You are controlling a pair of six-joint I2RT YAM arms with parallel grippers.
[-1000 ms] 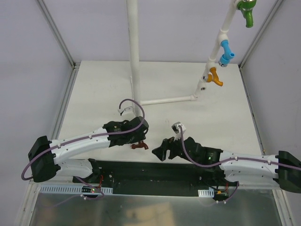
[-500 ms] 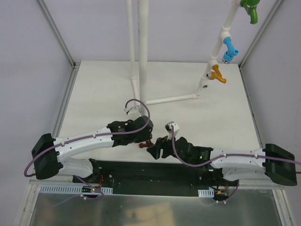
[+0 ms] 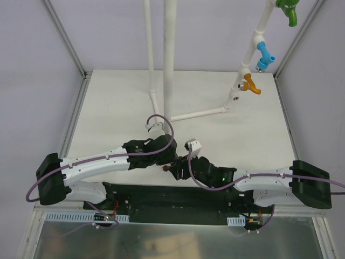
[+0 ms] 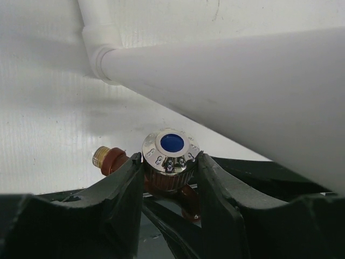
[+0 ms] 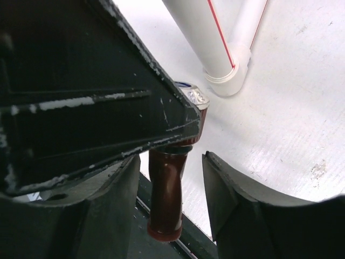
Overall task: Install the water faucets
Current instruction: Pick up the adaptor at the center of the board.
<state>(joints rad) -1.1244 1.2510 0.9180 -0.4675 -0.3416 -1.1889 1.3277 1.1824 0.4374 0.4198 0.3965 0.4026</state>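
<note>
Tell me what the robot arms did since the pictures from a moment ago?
The right gripper slid left to the left gripper and now straddles the brown faucet, its jaws narrowing but not yet touching. The left gripper kept its grip on that faucet. The white pipe frame shifted slightly. The orange faucet, blue faucet and green faucet stayed on it.

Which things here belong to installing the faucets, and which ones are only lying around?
For the job: brown faucet in the left gripper, right gripper open around its spout; orange faucet, blue faucet and green faucet on the white pipe frame.
Only around: black base plate, table.
</note>
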